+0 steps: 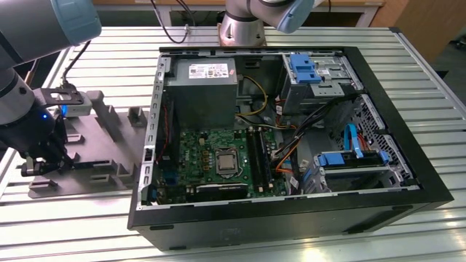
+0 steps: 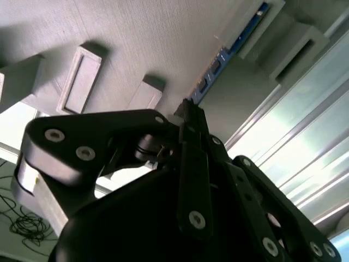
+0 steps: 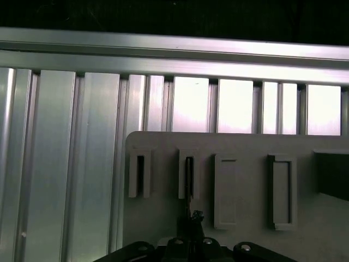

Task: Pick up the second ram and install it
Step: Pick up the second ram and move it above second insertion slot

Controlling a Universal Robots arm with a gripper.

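Observation:
My gripper [image 1: 45, 164] is down at the near left corner of the grey fixture plate [image 1: 109, 142], at the exterior view's left. In the second wrist view the black fingers [image 2: 191, 164] meet at a narrow tip [image 2: 188, 117] on the near end of the second ram [image 2: 234, 43], a thin blue-green stick standing on edge in the plate's slot. In the first wrist view the ram [image 3: 188, 185] shows as a thin dark line in a slot, running into my gripper [image 3: 192, 218]. The jaws are shut on it.
The open computer case [image 1: 407, 180] lies at the exterior view's middle and right, with the green motherboard [image 1: 200, 150] and its long black slots [image 1: 259, 155] inside. Upright posts [image 1: 137, 115] stand on the fixture plate. A ribbed aluminium table [image 1: 73, 229] lies under everything.

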